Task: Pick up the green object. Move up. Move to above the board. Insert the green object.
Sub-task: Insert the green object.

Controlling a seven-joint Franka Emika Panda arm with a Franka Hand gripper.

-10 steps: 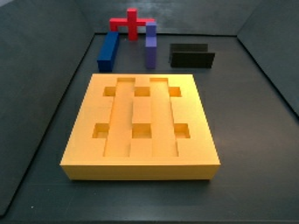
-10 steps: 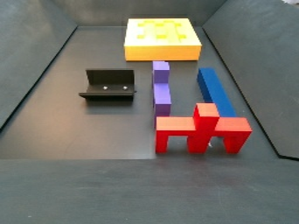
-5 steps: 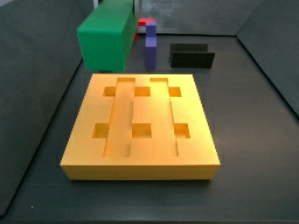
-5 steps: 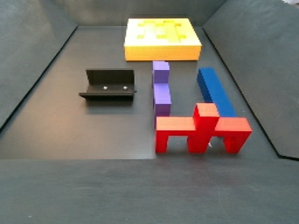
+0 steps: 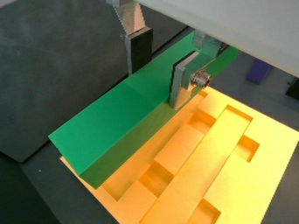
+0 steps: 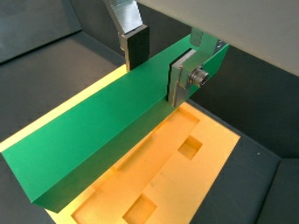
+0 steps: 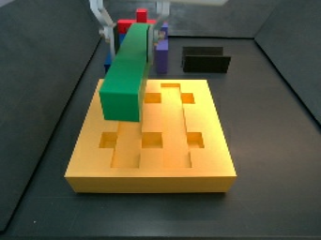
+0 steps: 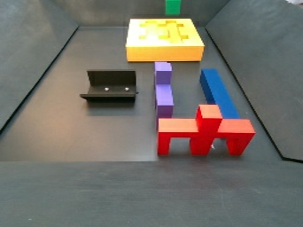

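We saw the green object [image 7: 127, 64] held in the air above the board [image 7: 150, 164], lying lengthwise over the board's left rows of holes in a side view, with its near end lower than its far end. In both wrist views the bar [image 5: 135, 105] [image 6: 105, 131] ran across the frame, its broad flat face turned to the camera, and the yellow-orange grooves and square holes of the board [image 5: 216, 166] [image 6: 176, 166] lay below it. The gripper [image 6: 160, 63] was clamped on the green object near its far end, one silver finger [image 6: 184, 79] pressed on the near face and the other finger [image 6: 135, 42] on the far side. In a side view we could make out only pale parts of the gripper [image 7: 131, 21] at the top edge.

Beyond the board stood the fixture [image 7: 207, 60], with the purple bar [image 7: 163, 49] and the red piece [image 7: 141, 19] behind the green object. In a side view the board [image 8: 165, 39] lay at the far end, a scrap of green [image 8: 173, 6] showed at the top edge, and nearer lay the fixture [image 8: 110, 87], the purple bar [image 8: 164, 89], the blue bar [image 8: 217, 92] and the red piece [image 8: 204, 133], all resting on the dark floor [image 8: 71, 133].
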